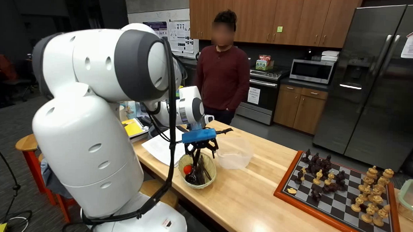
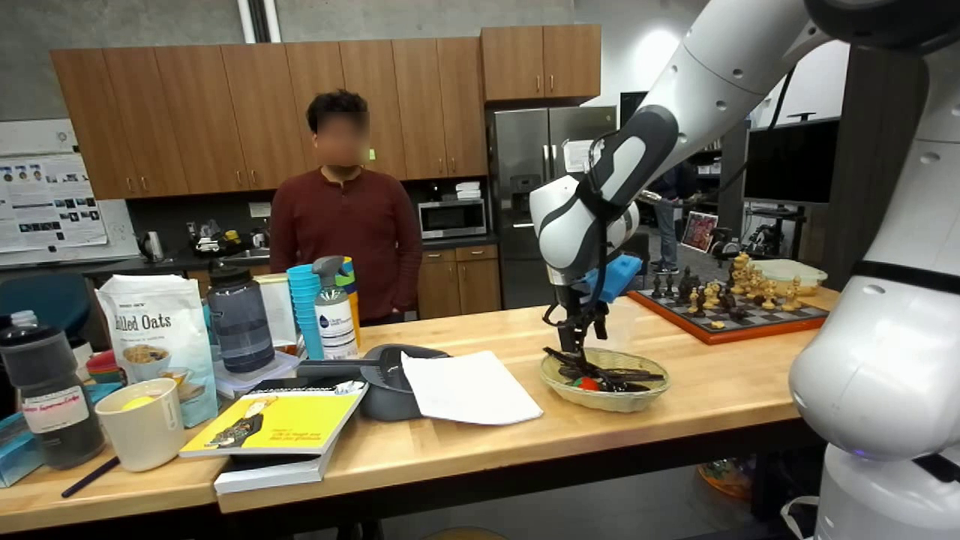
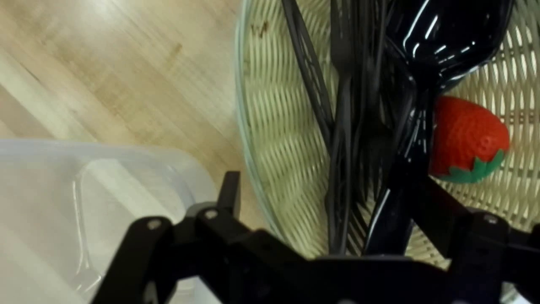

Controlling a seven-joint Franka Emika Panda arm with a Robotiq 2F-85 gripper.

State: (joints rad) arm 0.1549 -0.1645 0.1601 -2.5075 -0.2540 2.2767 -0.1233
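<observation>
Gripping nothing between 2 wide-spread jaws of the gripper point(image 3: 329, 194), hovering over black utensils point(image 3: 342, 135) and 1 strawberry point(image 3: 468, 137) in the wicker basket point(image 3: 274, 147), close to the near table edge point(image 2: 600, 444). Leaving room rightward, between clear plastic container point(image 1: 235, 160) and chessboard point(image 1: 340, 210).

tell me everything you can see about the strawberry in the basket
The strawberry is bright red with a finely dimpled skin and a jagged green leaf cap; it looks like molded plastic, possibly a toy. It seems to lie on its side inside the pale woven basket, cap toward the lower right of the wrist view. One flank appears to rest against the shiny black utensil. The open gripper is close by but not holding it.
</observation>
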